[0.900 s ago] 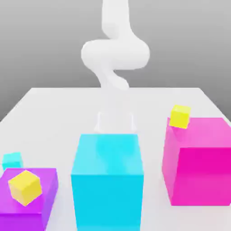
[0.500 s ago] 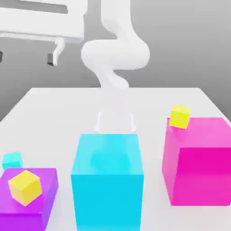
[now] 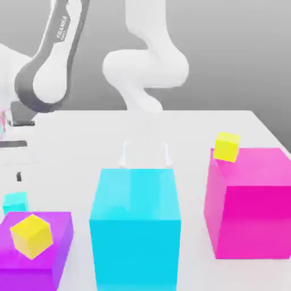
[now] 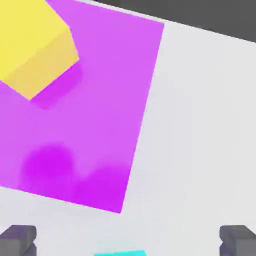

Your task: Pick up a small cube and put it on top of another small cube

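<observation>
**Approach to the small cyan cube, nothing grasped yet**

Taking the purple flat block [image 3: 35, 244] as landmark: the small plain cyan cube [image 3: 15, 202] sits on the white table [image 3: 74, 148] just behind the block's far corner at the exterior view's left, and a small yellow cube [image 3: 32, 235] rests on top of the block. The two-finger gripper [image 4: 128, 240] hangs above with jaws wide apart, holding nothing. I judge the next move calls for centring over the cyan cube, then descending. That cube is cut off at the hand view's edge [image 4: 120, 253]; in the exterior view the hand is half out of frame
</observation>
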`<action>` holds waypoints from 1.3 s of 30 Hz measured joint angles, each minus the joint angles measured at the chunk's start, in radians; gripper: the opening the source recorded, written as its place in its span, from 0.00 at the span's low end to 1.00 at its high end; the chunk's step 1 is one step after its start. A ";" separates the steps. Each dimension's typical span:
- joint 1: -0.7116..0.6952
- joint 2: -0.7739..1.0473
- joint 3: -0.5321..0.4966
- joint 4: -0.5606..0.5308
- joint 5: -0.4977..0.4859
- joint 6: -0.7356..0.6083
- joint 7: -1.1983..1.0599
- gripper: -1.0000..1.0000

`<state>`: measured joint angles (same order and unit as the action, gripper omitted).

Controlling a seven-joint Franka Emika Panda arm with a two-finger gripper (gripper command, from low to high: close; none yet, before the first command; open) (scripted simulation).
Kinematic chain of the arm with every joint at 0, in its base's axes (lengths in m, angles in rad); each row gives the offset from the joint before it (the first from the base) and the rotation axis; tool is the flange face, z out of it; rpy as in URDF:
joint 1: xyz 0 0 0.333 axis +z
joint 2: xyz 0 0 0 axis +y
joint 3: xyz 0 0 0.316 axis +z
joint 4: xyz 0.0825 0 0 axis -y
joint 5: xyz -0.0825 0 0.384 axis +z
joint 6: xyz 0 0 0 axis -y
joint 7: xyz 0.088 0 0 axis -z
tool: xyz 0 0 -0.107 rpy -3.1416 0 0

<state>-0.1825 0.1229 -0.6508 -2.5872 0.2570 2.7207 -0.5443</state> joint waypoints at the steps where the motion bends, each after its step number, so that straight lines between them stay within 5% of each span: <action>1: -0.031 0.034 0.008 -0.009 0.021 0.013 -0.054 0.50; 7: -0.230 0.250 0.234 0.033 0.292 0.140 -0.300 0.50; 8: -0.254 0.271 0.263 0.040 0.320 0.154 -0.321 0.00; 15: -0.254 0.270 0.262 0.039 0.318 0.151 -0.320 0.00; 22: -0.083 0.061 0.074 -0.003 0.018 -0.001 -0.056 0.00; 35: 0.225 -0.271 0.258 0.100 0.203 -0.443 0.483 0.00; 39: 0.310 -0.399 0.389 0.077 0.154 -0.538 0.622 0.00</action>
<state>0.1275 -0.2757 -0.2618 -2.5100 0.4113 2.1829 0.0773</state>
